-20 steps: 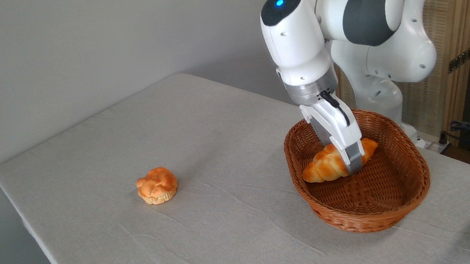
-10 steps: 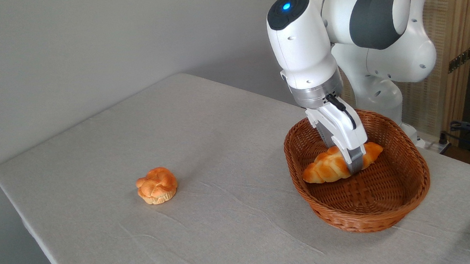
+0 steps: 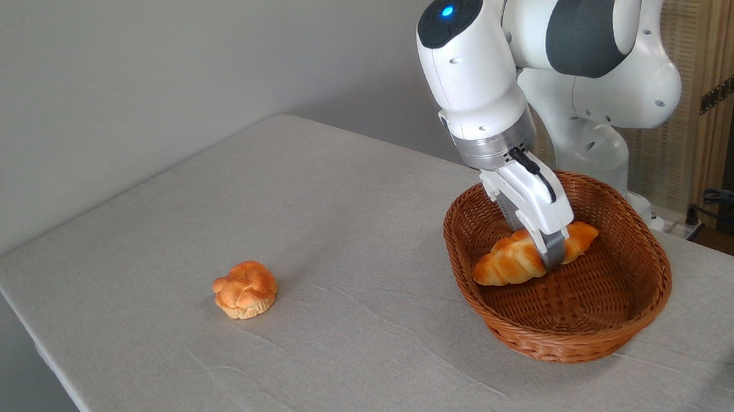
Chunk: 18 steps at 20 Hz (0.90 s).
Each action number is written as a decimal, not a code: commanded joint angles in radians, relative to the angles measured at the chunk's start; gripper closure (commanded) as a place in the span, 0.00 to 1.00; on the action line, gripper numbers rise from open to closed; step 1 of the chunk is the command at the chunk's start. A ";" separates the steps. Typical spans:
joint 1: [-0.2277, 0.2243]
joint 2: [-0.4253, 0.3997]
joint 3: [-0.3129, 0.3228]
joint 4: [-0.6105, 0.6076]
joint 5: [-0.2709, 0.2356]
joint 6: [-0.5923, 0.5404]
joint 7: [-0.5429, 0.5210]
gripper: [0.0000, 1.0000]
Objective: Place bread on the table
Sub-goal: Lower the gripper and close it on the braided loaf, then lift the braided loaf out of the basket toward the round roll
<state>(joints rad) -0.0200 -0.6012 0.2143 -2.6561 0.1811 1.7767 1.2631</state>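
The pincer (image 3: 550,257) reached down into the oval wicker basket (image 3: 646,303) at the right of the tabletop (image 3: 312,198) and straddled the bread (image 3: 510,263) across its middle. The near finger (image 3: 553,252) lay against the loaf's near side; the far one was hidden behind it, and the pincer was still closing on the bread. The loaf lay inside the basket toward its far left part, pointed ends aimed lower left and upper right; whether it rested on the weave or hung just above it could not be told. Well apart, to the left on the wrinkled cloth, sat a small round knotted bun (image 3: 245,289). The white arm (image 3: 475,74) stood behind the basket.
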 commanded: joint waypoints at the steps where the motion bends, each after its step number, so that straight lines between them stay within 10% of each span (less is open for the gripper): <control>1: -0.009 0.000 0.016 0.002 0.020 -0.034 0.076 0.69; 12: -0.015 0.047 0.056 0.231 -0.003 -0.217 0.190 0.68; 18: -0.090 0.171 0.042 0.482 -0.222 -0.235 0.141 0.59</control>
<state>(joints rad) -0.0400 -0.5528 0.2566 -2.3490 0.0579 1.5810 1.4366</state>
